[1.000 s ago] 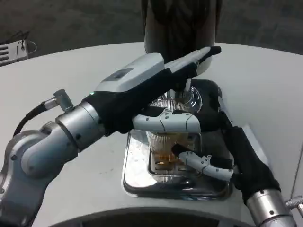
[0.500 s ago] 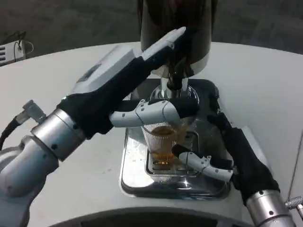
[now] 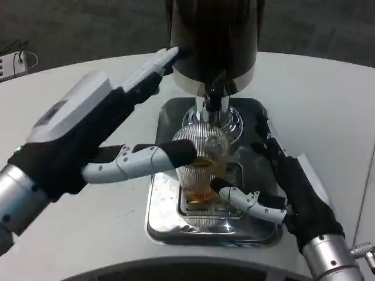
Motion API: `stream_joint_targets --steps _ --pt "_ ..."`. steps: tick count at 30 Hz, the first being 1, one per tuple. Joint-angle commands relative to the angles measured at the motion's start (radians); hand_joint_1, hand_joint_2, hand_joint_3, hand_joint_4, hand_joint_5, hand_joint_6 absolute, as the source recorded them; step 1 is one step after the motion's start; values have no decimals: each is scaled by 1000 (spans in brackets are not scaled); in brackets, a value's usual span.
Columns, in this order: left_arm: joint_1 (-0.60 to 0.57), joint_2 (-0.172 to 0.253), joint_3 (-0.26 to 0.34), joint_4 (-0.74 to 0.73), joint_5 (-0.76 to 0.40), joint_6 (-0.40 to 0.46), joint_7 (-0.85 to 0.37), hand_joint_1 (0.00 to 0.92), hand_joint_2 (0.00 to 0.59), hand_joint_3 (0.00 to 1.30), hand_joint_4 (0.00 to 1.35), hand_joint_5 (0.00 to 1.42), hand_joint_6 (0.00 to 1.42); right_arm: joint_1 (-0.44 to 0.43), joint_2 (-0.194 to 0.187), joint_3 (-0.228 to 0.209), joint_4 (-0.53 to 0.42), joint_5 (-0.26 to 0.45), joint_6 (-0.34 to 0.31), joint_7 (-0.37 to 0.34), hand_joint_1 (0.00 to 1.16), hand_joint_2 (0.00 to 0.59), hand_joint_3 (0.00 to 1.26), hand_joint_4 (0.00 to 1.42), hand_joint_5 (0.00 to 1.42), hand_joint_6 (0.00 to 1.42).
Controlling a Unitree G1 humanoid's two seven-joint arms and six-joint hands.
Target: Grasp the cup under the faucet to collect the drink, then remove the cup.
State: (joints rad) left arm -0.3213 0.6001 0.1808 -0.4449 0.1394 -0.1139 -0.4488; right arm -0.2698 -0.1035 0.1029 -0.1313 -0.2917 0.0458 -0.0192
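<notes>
The right robot hand [image 3: 275, 181] reaches around the clear ribbed plastic cup [image 3: 199, 170] from the right side, with one white-and-black finger [image 3: 249, 202] lying across the cup's lower front and the black palm standing off to its right, so the hand is not yet clamped on the cup. The cup stands upright on the shiny steel drip tray [image 3: 161, 219], directly beneath the chrome faucet [image 3: 212, 99] of the dark cylindrical drink dispenser [image 3: 214, 35], and holds amber liquid in its lower part. The left robot hand [image 3: 99, 140] hovers to the left of the cup with its fingers spread apart and nothing in them; one long finger [image 3: 140, 164] reaches toward the cup's left wall near the rim, and another points up toward the dispenser's base. The tray rests on the white round table [image 3: 328, 111].
</notes>
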Motion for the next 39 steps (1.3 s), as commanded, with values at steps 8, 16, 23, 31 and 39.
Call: stream_joint_targets --steps 8,16,23,31,39 --pt "292 28 163 -141 2 46 -1 0 75 11 0 7 157 -11 25 24 32 11 -59 -8 806 218 0 22 108 141" --pt "489 -22 192 -213 58 25 25 0 76 0 0 0 96 -30 35 33 78 25 -93 -3 806 218 0 22 108 155" --pt "610 -67 156 -230 134 17 40 0 76 0 0 0 82 -47 46 42 116 33 -114 -3 812 212 0 22 108 158" --pt "637 -51 129 -221 159 43 16 0 76 0 0 0 77 -81 66 51 168 26 -122 -14 835 199 0 22 108 159" --pt "627 -35 99 -240 173 99 -7 0 76 0 0 0 76 -147 91 45 267 19 -129 -64 854 197 0 22 108 146"
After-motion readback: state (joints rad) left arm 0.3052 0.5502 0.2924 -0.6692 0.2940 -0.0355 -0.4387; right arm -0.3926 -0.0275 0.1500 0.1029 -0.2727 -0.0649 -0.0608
